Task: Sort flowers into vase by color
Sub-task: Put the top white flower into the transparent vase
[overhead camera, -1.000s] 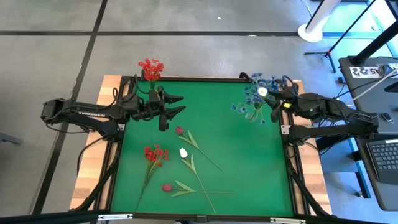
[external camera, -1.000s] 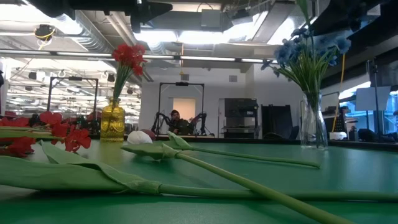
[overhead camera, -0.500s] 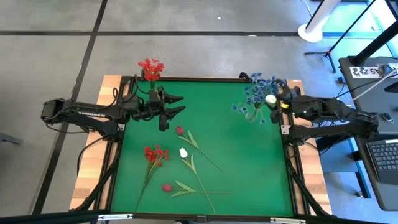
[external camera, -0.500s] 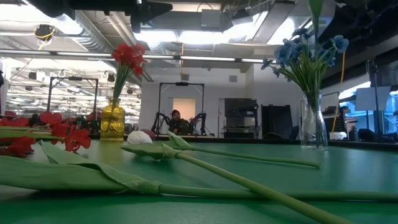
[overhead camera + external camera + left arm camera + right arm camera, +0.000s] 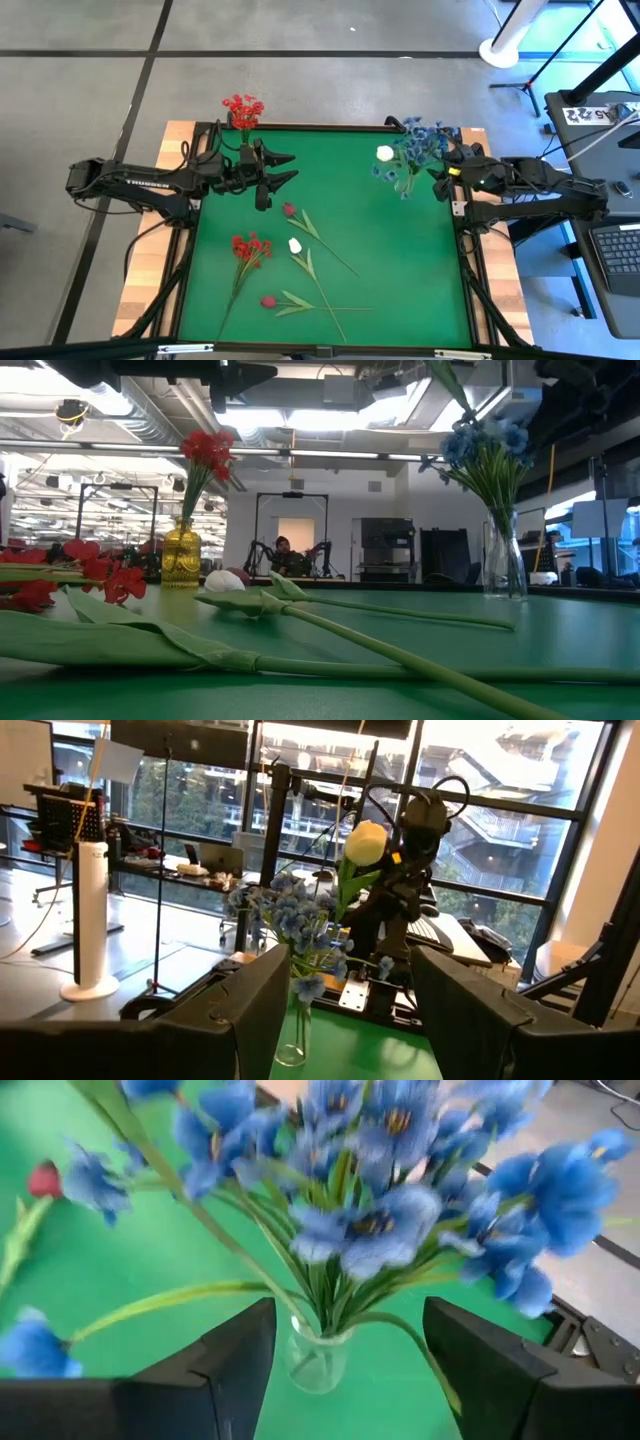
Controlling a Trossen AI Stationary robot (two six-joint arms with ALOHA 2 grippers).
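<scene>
The right end effector (image 5: 447, 183) hangs over the glass vase (image 5: 505, 565) of blue flowers (image 5: 415, 152) at the counter's (image 5: 400, 280) far right corner — whether its fingers grip the white tulip (image 5: 385, 153) I cannot tell. The left end effector (image 5: 282, 168), fingers spread and empty, waits near the yellow vase (image 5: 181, 555) of red flowers (image 5: 241, 106). More stems lie on the green mat.

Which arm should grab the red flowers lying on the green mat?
Left, probably. The left gripper hovers open nearer the red flowers, beside the yellow vase; the right gripper is far across by the blue flowers.
</scene>
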